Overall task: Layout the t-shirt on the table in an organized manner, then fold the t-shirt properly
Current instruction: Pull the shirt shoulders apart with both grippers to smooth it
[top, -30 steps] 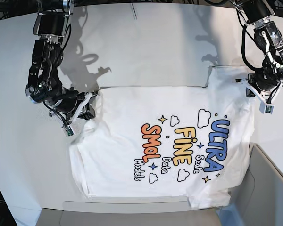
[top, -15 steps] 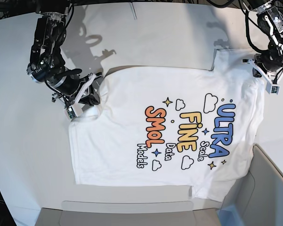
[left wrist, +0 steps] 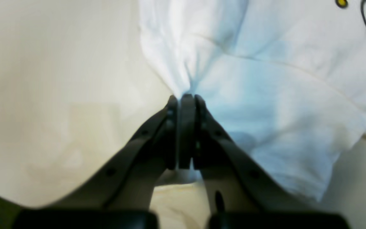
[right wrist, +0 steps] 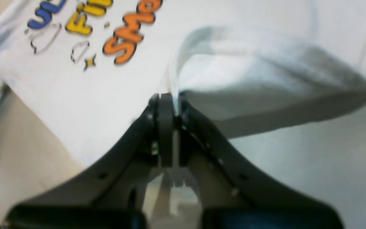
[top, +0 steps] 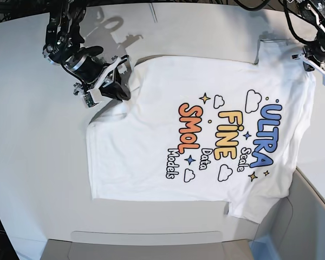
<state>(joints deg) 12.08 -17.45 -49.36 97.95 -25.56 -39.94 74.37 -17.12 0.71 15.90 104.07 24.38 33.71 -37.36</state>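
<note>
The white t-shirt (top: 151,135) lies print-up on the white table (top: 32,135), with its orange, yellow and blue letters turned sideways. My right gripper (top: 121,81), on the left of the base view, is shut on the shirt's upper left corner. The right wrist view shows its jaws (right wrist: 168,95) pinching a lifted fold of the shirt (right wrist: 233,79). My left gripper (top: 320,58), on the right of the base view, is shut on the shirt's upper right corner. The left wrist view shows its jaws (left wrist: 184,97) clamped on bunched fabric (left wrist: 265,95).
A grey-white bin (top: 309,216) stands at the near right corner, and the shirt's lower right corner hangs over its rim. A pale ledge (top: 146,238) runs along the near edge. The table's curved far edge lies just beyond both grippers.
Both grippers moved toward the far edge of the table and dragged the shirt with them. The shirt now lies farther up the table and flatter.
</note>
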